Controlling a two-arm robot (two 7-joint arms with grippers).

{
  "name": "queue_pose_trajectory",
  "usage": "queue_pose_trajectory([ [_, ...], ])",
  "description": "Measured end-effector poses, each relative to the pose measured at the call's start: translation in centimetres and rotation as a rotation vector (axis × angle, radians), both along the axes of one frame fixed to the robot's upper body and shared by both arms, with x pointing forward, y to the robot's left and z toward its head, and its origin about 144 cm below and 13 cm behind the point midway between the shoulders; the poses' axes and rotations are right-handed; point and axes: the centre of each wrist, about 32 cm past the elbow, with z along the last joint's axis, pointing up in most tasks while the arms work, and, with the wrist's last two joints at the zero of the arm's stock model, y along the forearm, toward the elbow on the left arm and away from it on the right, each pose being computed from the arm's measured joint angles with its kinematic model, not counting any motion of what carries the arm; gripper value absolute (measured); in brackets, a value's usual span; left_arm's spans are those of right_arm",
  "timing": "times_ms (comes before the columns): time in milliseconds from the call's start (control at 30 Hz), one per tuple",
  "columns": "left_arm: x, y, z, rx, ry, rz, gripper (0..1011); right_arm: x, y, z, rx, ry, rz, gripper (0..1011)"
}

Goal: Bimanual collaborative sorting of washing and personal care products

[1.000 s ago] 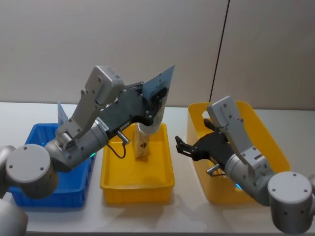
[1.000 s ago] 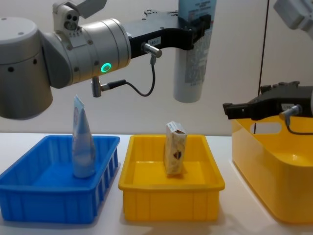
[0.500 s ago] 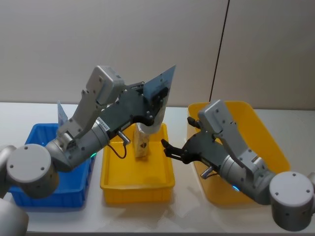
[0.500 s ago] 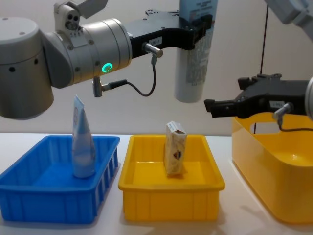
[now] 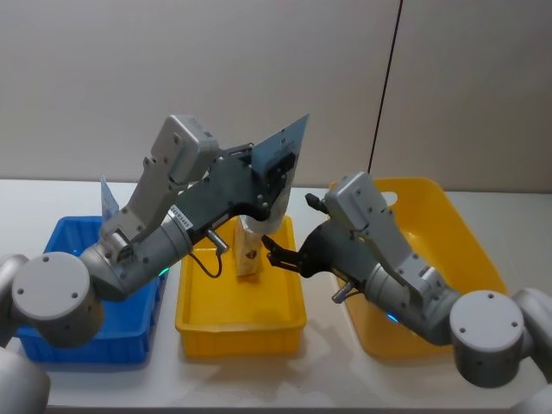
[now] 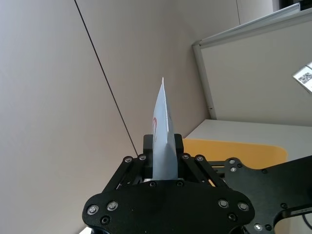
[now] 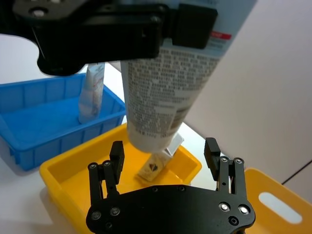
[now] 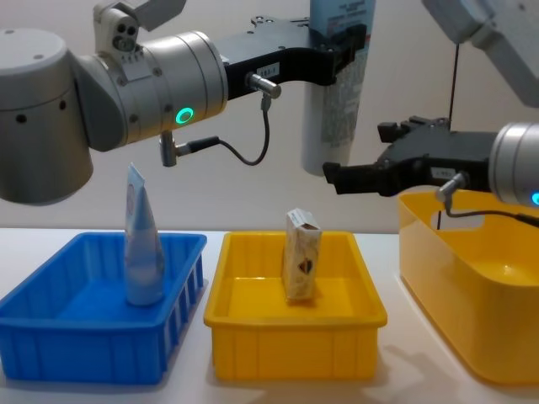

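Holding a pale blue-white soft squeeze tube (image 8: pixel 337 93) upright above the yellow plastic tray (image 8: pixel 295 337), our left gripper (image 8: pixel 341 46) is clamped on its upper part, crimped end up. We bring our right gripper (image 7: pixel 165 153) beside the tube's cap end, fingers spread wide with the tube between them, not touching. A small white-beige printed carton (image 8: pixel 301 254) stands in the tray. Another squeeze tube (image 8: pixel 143 240) stands in the blue plastic bin (image 8: pixel 84 337).

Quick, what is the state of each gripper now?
Left gripper: closed on the large squeeze tube, held above the yellow tray.
Right gripper: open, empty, near the tube's lower end.
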Motion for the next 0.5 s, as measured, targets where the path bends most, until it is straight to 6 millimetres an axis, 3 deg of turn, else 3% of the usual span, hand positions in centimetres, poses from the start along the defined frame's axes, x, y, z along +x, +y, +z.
queue_pose_trajectory([
  [500, 0.0, 0.0, 0.0, 0.0, 0.0, 0.0, 193, 2.1, 1.9, -0.3, 0.014, -0.027, 0.03, 1004],
])
